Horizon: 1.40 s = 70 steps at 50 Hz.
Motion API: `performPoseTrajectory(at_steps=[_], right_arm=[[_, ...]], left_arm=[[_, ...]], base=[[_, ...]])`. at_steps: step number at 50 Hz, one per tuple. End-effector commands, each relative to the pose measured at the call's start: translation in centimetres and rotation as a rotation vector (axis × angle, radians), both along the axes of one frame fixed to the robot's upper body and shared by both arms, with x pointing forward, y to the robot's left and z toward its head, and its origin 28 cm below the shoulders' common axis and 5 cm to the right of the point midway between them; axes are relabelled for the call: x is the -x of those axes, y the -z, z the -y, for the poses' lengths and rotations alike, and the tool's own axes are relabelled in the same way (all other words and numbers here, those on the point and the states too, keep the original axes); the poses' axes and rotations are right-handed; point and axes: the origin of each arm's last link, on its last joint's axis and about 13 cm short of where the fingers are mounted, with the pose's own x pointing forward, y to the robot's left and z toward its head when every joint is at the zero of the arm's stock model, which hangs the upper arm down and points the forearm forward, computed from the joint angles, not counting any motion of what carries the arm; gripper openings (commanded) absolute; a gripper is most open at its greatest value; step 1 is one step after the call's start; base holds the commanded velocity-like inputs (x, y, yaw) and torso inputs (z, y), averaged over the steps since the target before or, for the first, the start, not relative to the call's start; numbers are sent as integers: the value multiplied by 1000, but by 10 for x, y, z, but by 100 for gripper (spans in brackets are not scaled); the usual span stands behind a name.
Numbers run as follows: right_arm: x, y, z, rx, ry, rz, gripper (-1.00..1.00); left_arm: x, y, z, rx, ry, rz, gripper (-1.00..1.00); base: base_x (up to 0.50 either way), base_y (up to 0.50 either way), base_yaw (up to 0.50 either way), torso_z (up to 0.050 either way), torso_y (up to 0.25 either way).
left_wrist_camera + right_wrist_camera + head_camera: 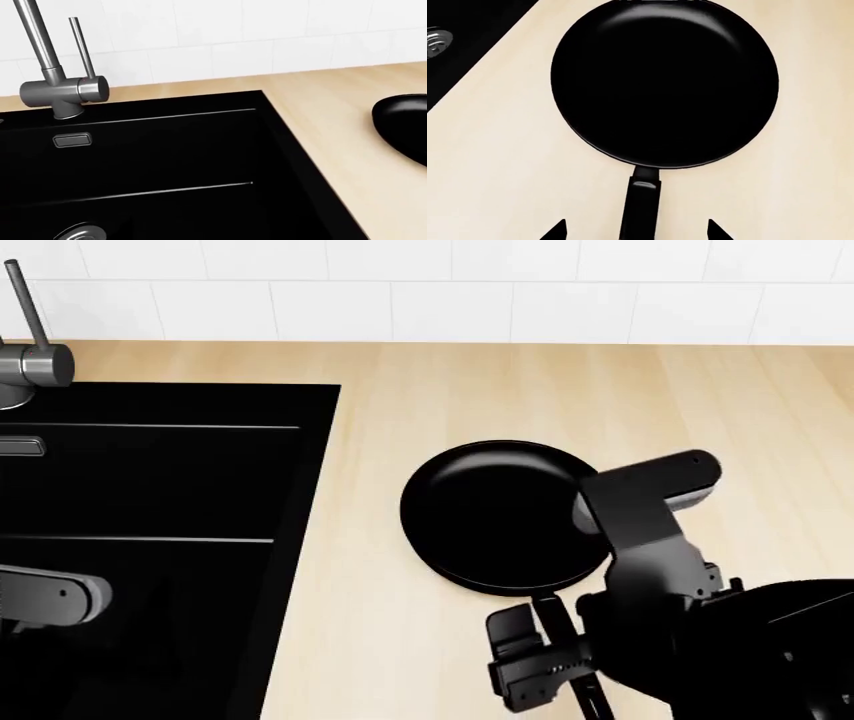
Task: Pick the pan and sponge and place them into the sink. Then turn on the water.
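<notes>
Tabletop (400, 640): light wood, pale grain, runs back to a white tiled wall (534, 310). The sink (160, 540), matte black, is set into it at the robot's left, w/ its rim flush against the wood. The pan (501, 515) sits flat on the wood to the right of the sink, near but apart from its edge, w/ bare wood between. Pan handle (640, 205) points back toward the robot. Faucet (63, 92), grey metal, stands at the sink's back rim by the wall.
</notes>
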Motion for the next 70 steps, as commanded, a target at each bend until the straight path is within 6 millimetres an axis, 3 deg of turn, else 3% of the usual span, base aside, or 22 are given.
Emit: performPoseTrajectory(at_steps=[1, 12, 31, 32, 42, 52, 70], right_arm=[[-16, 2, 5, 26, 7, -76, 100], [-29, 8, 1, 31, -2, -87, 100], [-32, 19, -4, 21, -33, -97, 100], [-32, 18, -3, 27, -32, -84, -100], [-31, 9, 0, 32, -11, -19, -100], [-27, -3, 9, 43, -2, 157, -100], [-8, -1, 17, -9, 49, 317, -100]], left_arm=[[1, 3, -1, 0, -3, -8, 100], [0, 5, 2, 4, 4, -18, 100], [2, 4, -1, 6, 7, -17, 100], [2, 4, -1, 7, 6, -17, 100], [1, 3, 1, 6, 9, -16, 100], [1, 2, 1, 4, 8, -12, 100], [1, -1, 0, 0, 5, 5, 100]], base=[[0, 0, 0, 0, 0], [0, 0, 0, 0, 0], [0, 0, 0, 0, 0], [0, 0, 0, 0, 0], [0, 0, 0, 0, 0], [0, 0, 0, 0, 1], [0, 0, 0, 0, 1]])
